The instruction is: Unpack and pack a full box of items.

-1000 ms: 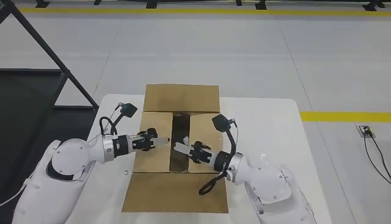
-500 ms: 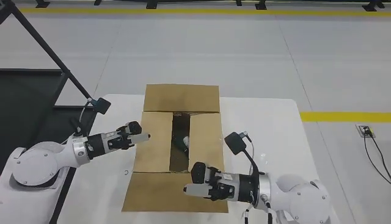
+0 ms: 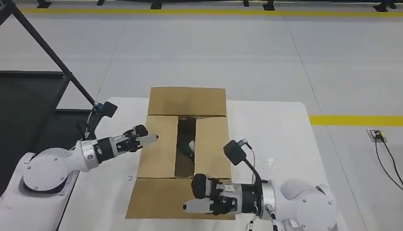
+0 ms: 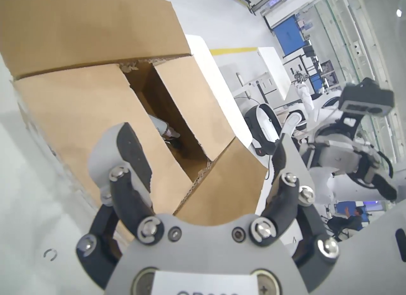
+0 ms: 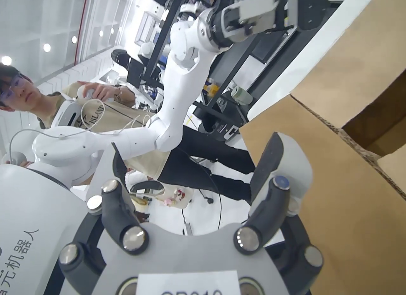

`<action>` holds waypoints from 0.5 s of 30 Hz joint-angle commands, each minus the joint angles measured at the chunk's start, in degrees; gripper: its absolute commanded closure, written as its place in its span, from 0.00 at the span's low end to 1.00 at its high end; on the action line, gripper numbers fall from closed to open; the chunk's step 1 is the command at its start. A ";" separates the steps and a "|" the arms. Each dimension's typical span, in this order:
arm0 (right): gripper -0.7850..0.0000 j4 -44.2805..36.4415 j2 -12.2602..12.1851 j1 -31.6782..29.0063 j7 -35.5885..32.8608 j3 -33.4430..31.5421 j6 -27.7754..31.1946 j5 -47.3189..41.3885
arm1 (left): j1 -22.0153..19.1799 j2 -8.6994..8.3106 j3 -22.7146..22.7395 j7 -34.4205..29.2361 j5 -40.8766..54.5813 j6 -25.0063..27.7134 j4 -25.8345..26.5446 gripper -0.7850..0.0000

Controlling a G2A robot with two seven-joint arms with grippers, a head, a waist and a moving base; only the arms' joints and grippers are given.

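The right gripper (image 3: pixel 189 206) has been shifted slightly along the near flap of the box (image 3: pixel 162 165). An item (image 4: pixel 164 127) lying in the gap between the inner flaps, ahead of the spread, empty fingers (image 4: pixel 133 147) of the left gripper (image 4: pixel 204 137), is disclosed by the left wrist view. The right fingers (image 5: pixel 268 166) are likewise spread and empty, with cardboard just beside one.

The left arm (image 3: pixel 50 171) and right arm (image 3: pixel 302 206) have glossy, rounded white shells with black bands at the wrists. Each wrist carries a black camera block (image 3: pixel 105 109) trailing a light grey cable (image 3: pixel 249 163). The left gripper (image 4: pixel 204 141) and right gripper (image 5: pixel 195 150) each have a grey plate (image 4: pixel 206 245), silver screws (image 4: pixel 150 229), black links (image 4: pixel 130 195), a white label (image 4: pixel 206 283) and white fingers (image 5: pixel 295 163) with black pads (image 4: pixel 133 150). Black print (image 5: pixel 19 261) marks the right shell.
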State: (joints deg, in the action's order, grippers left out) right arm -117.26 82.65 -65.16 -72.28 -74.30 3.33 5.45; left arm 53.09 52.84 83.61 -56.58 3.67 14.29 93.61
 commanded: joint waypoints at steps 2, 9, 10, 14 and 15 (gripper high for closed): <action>0.00 0.12 -0.83 -0.31 -6.93 -0.39 -0.57 -0.24 | -3.92 0.36 -1.78 -0.02 2.62 -0.59 -5.92 0.00; 0.00 -2.48 -3.24 -8.93 -15.72 -5.94 -0.06 -0.15 | -14.24 1.54 -6.36 1.77 4.35 0.03 -21.92 0.00; 0.00 -3.14 -3.56 -10.58 -15.72 -6.66 0.25 -0.55 | -15.46 1.83 -7.25 2.27 4.84 0.26 -23.81 0.00; 0.00 -5.55 -4.93 -16.44 -15.72 -8.82 2.72 -2.58 | -19.95 2.95 -10.34 2.97 7.22 1.50 -30.54 0.00; 0.00 -5.99 -5.24 -17.75 -15.72 -9.56 3.01 -2.92 | -21.02 3.19 -11.06 4.22 6.48 1.46 -32.26 0.00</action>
State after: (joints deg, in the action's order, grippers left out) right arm -122.84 77.70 -81.57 -88.00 -83.17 6.02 2.83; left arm 33.21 55.80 73.33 -53.46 10.81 15.78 63.32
